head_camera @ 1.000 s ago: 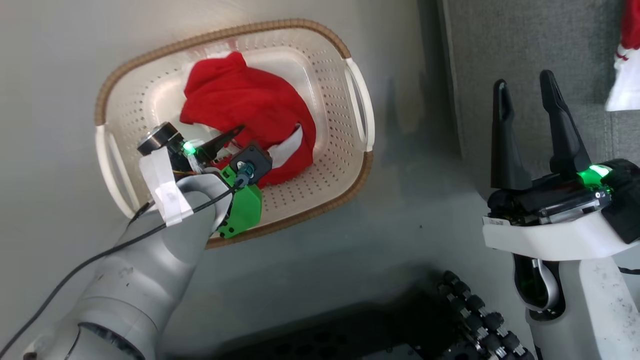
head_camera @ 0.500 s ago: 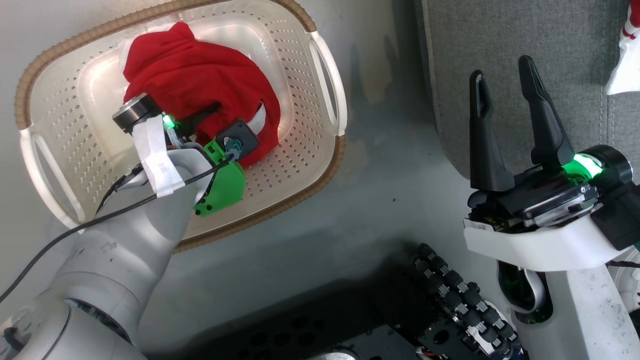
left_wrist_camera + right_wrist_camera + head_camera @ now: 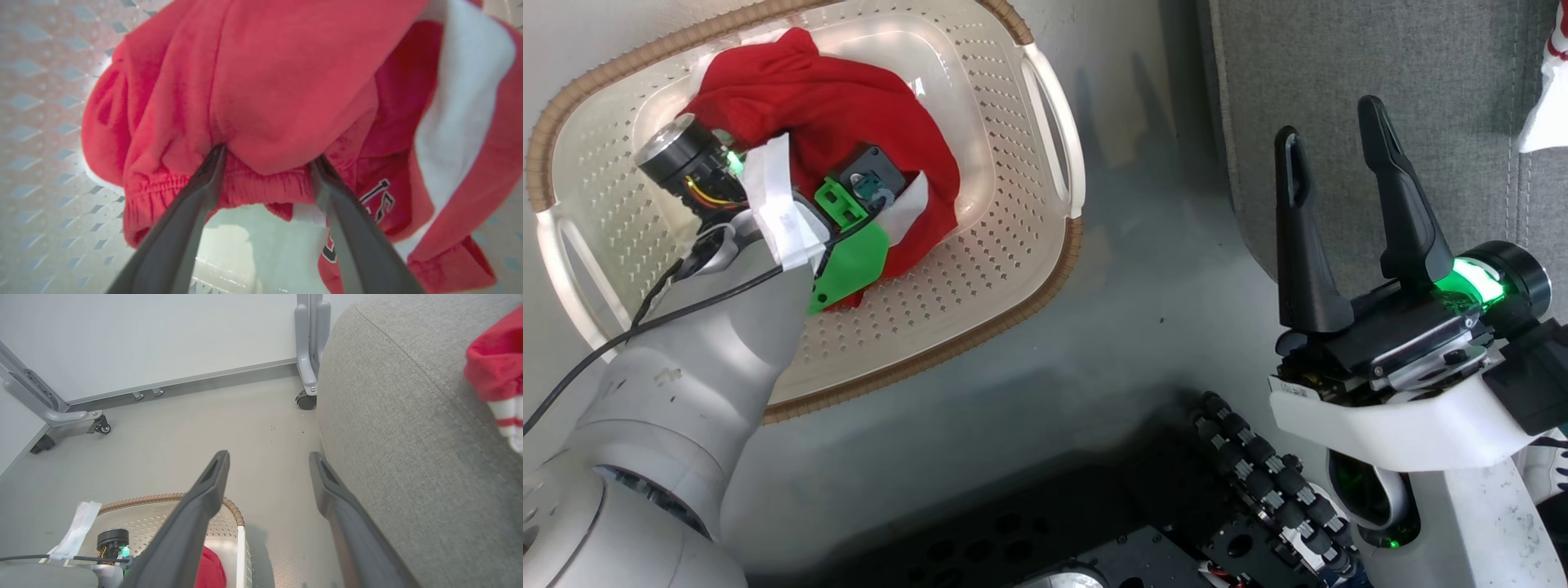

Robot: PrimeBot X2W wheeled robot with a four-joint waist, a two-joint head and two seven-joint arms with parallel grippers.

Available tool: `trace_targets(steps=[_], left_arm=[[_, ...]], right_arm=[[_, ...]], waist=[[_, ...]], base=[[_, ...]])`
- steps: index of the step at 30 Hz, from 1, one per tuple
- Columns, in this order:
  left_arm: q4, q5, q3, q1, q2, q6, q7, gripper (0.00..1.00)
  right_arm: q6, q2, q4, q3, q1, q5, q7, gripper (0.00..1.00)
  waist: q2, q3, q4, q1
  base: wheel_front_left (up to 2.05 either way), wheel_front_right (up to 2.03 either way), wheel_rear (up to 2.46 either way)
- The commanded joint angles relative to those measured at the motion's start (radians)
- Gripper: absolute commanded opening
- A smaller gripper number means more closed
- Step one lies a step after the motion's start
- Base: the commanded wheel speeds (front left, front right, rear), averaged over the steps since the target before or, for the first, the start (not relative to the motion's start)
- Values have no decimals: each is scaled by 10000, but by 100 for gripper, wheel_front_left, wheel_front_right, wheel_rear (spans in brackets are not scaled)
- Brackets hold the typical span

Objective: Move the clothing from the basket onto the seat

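Head view gives you the count: one basket (image 3: pixel 1005 269) on the grey floor (image 3: pixel 1160 327), one seat (image 3: pixel 1380 65) to its right, and two pieces of clothing. The garment in the basket (image 3: pixel 825 106) lies bunched against the basket's far side, red with a white panel showing. The garment on the seat (image 3: pixel 496 367) sits at the seat's far right, and you see just its red edge and striped white trim.

Your left arm (image 3: pixel 686 384) reaches from the lower left over the basket's near rim, wrist bent down into the heap. Left wrist view shows the left gripper (image 3: pixel 267 154) with its two fingers spread. The tips are pushed into the red fabric at the elastic hem, a fold bulges between them, and the jaws have not closed on it. The basket floor is pale beneath.

Your right gripper (image 3: pixel 1329 118) hovers at the lower right, fingers pointing up the view and set apart with nothing between them. It is over the strip of floor just beside the seat's left edge, well apart from both garments.
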Motion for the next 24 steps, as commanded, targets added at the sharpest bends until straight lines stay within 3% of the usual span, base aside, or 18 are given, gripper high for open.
trace_targets(steps=[1,11,18,24], left_arm=[[4,-2,6,-119,80,62,93,100],[11,-199,-150,-253,143,-384,596,100],[10,-354,-299,7,218,-924,1978,100],[11,-455,-353,23,221,-797,2462,100]], right_arm=[[-3,17,-15,16,82,-42,-30,100],[-3,22,-134,15,272,-90,-30,100],[-3,22,-191,25,418,-120,-30,100],[-3,23,-245,-44,529,-174,-30,100]], waist=[[0,-12,-12,-1],[0,66,14,-1],[0,78,38,-1],[0,76,57,-1]], base=[[0,0,0],[0,0,0],[0,0,0],[0,0,0]])
